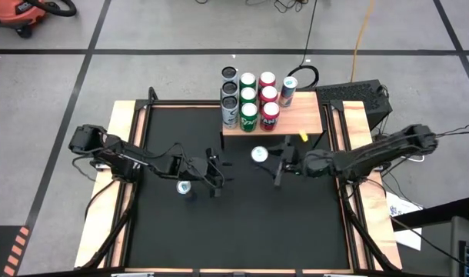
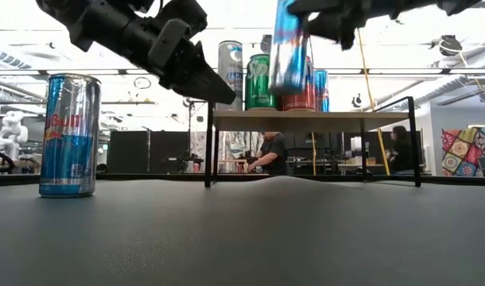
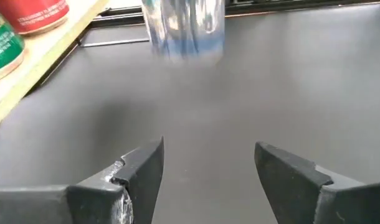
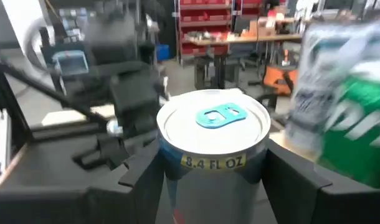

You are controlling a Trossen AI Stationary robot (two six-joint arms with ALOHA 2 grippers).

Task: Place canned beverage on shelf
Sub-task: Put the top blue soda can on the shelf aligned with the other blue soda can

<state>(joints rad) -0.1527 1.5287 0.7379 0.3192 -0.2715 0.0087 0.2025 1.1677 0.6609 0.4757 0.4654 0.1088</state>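
Observation:
The shelf stands at the table's far edge, a wood plank on thin black legs, and several cans stand on its left half. My right gripper is shut on a slim silver-and-blue canned beverage, in the air just before the shelf's front edge. My left gripper hovers open left of centre with nothing between its fingers. It points toward the held can. My right gripper pinches the can's side wall just under the top rim, one finger on each side. The fingers come in about level from the table's right side. The can sits roughly upright, top up, lifted clear of the table at shelf-top height.
A blue-and-silver Red Bull can stands on its base on the black mat beside my left arm. Wooden rails run along both sides of the table. Bare mat lies toward the near edge. People sit in the room behind.

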